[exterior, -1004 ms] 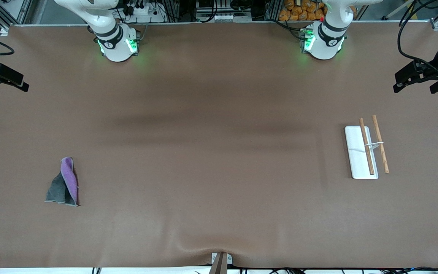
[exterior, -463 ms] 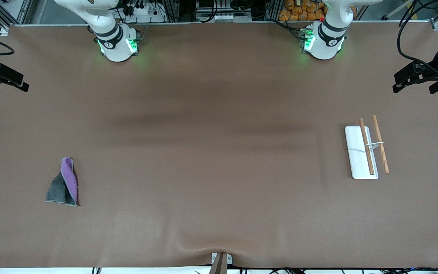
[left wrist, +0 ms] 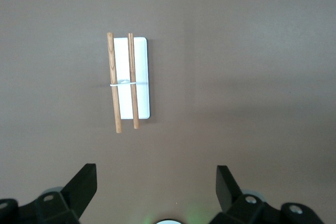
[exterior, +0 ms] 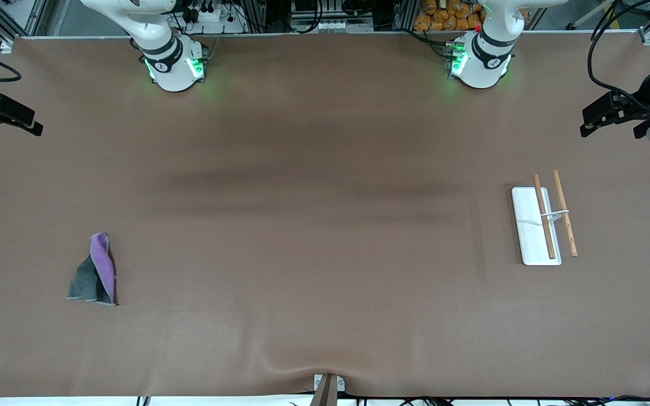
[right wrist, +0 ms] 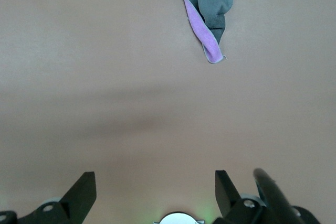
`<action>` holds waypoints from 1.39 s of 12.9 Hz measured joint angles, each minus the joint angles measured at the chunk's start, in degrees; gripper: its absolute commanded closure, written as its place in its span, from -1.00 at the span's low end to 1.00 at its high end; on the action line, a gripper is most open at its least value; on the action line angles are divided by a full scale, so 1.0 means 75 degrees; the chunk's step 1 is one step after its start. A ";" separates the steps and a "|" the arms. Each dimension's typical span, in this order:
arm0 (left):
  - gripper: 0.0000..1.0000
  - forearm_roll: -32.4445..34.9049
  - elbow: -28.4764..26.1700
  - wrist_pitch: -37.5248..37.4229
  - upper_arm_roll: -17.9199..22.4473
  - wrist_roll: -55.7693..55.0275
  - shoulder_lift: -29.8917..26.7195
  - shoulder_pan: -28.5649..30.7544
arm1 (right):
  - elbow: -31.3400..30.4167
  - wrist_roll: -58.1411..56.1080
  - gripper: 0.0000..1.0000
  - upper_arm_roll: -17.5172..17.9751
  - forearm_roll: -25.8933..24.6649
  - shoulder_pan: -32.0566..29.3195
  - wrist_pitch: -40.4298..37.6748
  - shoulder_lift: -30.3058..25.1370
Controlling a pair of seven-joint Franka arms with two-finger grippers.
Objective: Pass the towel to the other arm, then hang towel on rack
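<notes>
The towel (exterior: pixel 95 272) lies crumpled on the table at the right arm's end, dark grey with its purple face folded up. It also shows in the right wrist view (right wrist: pixel 209 22). The rack (exterior: pixel 542 223) stands at the left arm's end, a white base plate with two wooden rods and a wire bracket. It also shows in the left wrist view (left wrist: pixel 128 80). My right gripper (exterior: pixel 12 125) hangs high over the table's edge at its own end, open and empty (right wrist: pixel 155 184). My left gripper (exterior: pixel 610 125) hangs high over the table's other end, open and empty (left wrist: pixel 156 182).
The brown table mat (exterior: pixel 325 225) is wrinkled at the edge nearest the front camera, by a small metal bracket (exterior: pixel 328 386). The two arm bases (exterior: pixel 175 65) (exterior: pixel 480 62) stand along the edge farthest from that camera.
My left gripper has come down slightly. The right gripper, the towel and the rack have not moved.
</notes>
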 measured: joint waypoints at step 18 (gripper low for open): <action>-1.00 0.0000 -0.0169 -0.0053 -0.0001 0.0001 0.0064 0.0012 | -0.0072 0.0000 -1.00 0.0000 0.0000 0.0000 0.0004 0.0023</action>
